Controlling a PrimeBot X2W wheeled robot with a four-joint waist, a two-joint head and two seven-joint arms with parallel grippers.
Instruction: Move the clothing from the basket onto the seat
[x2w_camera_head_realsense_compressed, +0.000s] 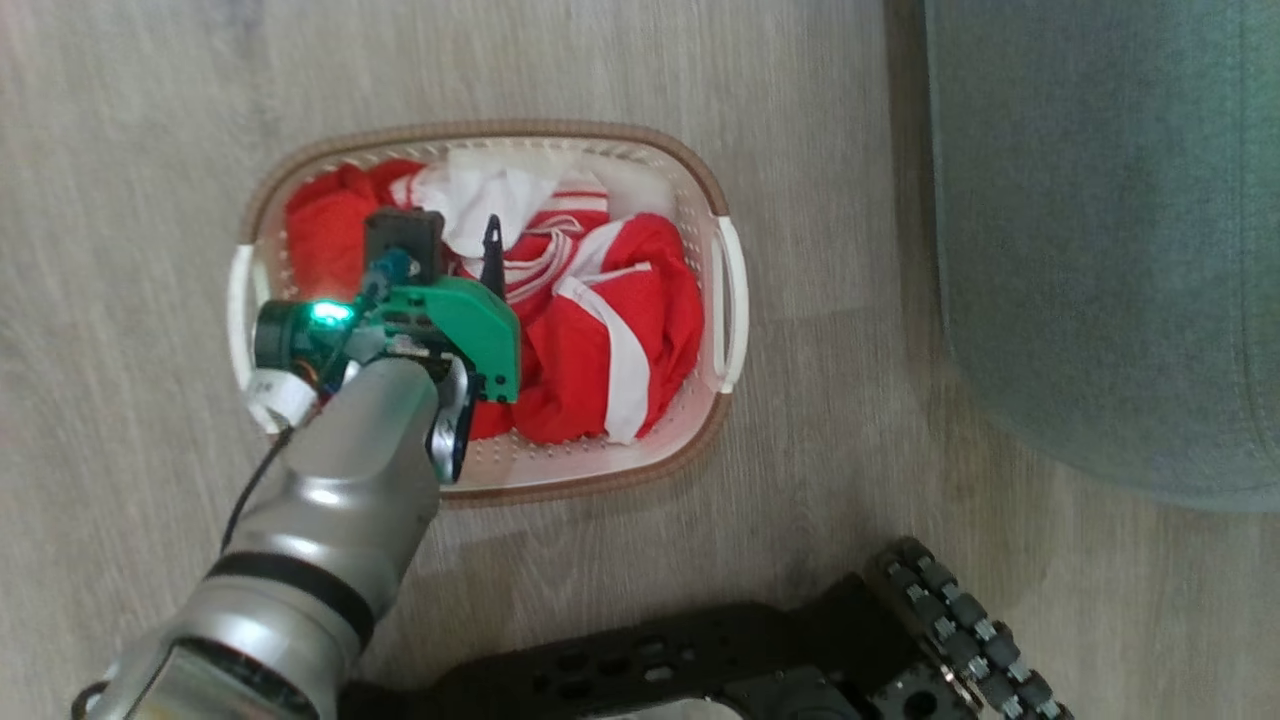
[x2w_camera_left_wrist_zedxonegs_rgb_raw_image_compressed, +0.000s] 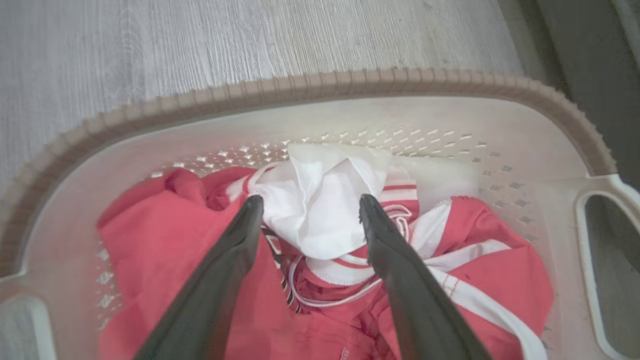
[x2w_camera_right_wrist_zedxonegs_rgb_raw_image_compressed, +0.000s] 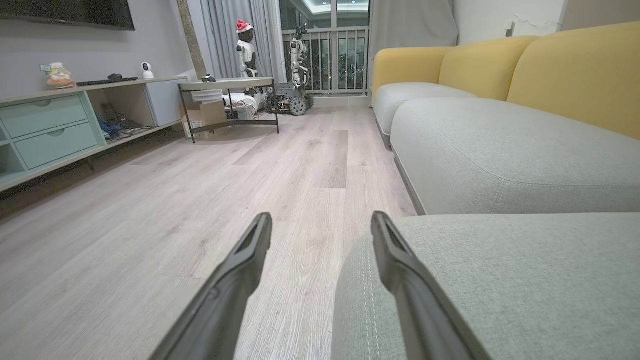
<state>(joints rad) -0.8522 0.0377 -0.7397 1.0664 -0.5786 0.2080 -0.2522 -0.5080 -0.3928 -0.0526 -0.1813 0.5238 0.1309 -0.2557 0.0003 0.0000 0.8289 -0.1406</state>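
Clothing lies wholly inside the basket, heaped loosely and filling most of it, and none of it shows on the seat, so I judge the task to be at its very start: every garment has yet to be lifted out and carried across. The fabric is soft and crumpled, bright red with white stripes and trim bands, and a bunched white panel sits toward the basket's far edge. The left hand hangs over the heap with its fingers spread either side of that white panel, pinching nothing; whether the tips touch the cloth I cannot tell. The basket is a cream oval of hard plastic with perforated walls, a ribbed brown rim and a white handle at each end. It stands on the floor, pale wood-grain planks, near the seat with a strip of bare floor between. The seat is woven grey-green upholstery with a rounded corner and a stitched seam. The right hand is spread and holds nothing, just beside that corner.
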